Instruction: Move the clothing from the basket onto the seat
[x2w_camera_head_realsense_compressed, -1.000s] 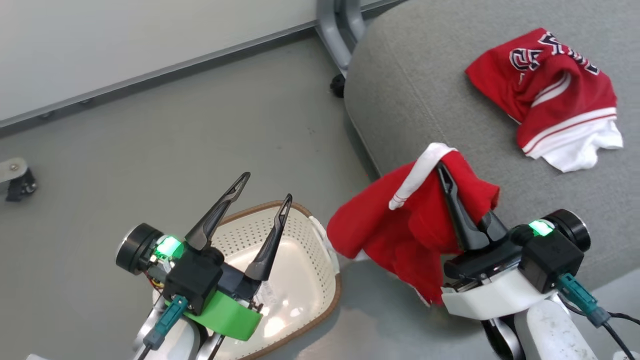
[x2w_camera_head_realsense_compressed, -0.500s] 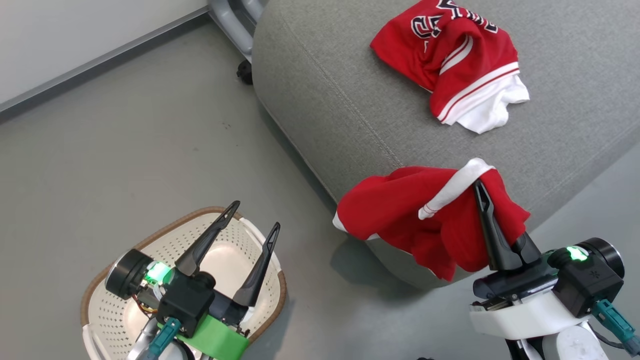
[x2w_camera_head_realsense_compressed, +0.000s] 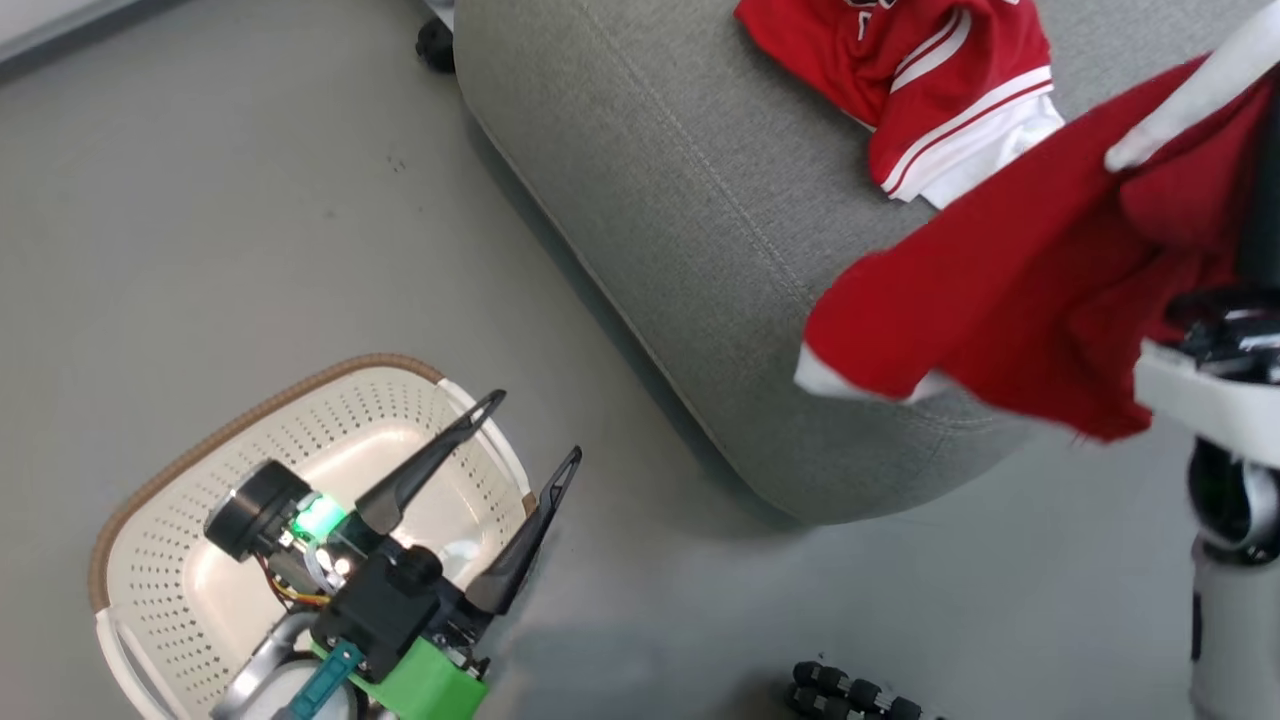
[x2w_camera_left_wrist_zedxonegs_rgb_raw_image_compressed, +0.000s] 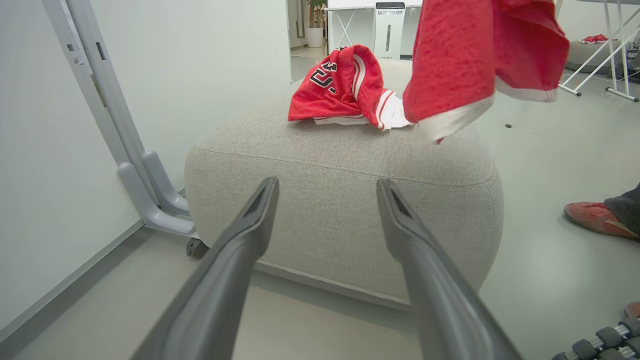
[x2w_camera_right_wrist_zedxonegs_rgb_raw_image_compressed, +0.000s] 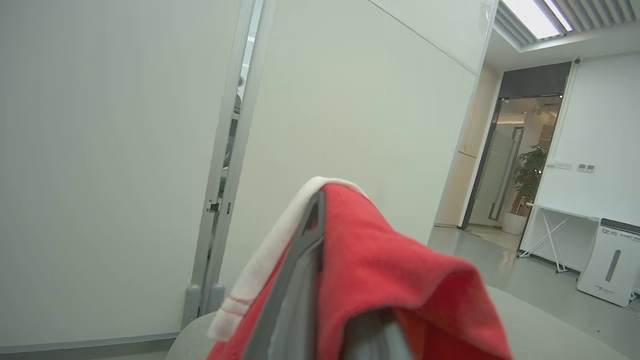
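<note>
Where the seat (x2w_camera_head_realsense_compressed: 650, 180) stands, wheeled frame (x2w_camera_left_wrist_zedxonegs_rgb_raw_image_compressed: 155, 217) alongside, red shoe (x2w_camera_left_wrist_zedxonegs_rgb_raw_image_compressed: 592, 220) nearby.

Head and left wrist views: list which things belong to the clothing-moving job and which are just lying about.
Job: hanging red jersey, crumpled red jersey, laundry basket, grey seat.
Lying about: person's red shoe, grey stand leg, white floor unit.

bright, even overhead light, soft shadows, the near clothing (x2w_camera_right_wrist_zedxonegs_rgb_raw_image_compressed: 400, 280) blurred.

Office-like space: white partition wall (x2w_camera_right_wrist_zedxonegs_rgb_raw_image_compressed: 350, 100), glass door (x2w_camera_right_wrist_zedxonegs_rgb_raw_image_compressed: 505, 165), potted plant (x2w_camera_right_wrist_zedxonegs_rgb_raw_image_compressed: 527, 182), ceiling light panel (x2w_camera_right_wrist_zedxonegs_rgb_raw_image_compressed: 535, 17), smooth grey floor (x2w_camera_head_realsense_compressed: 250, 200).
</note>
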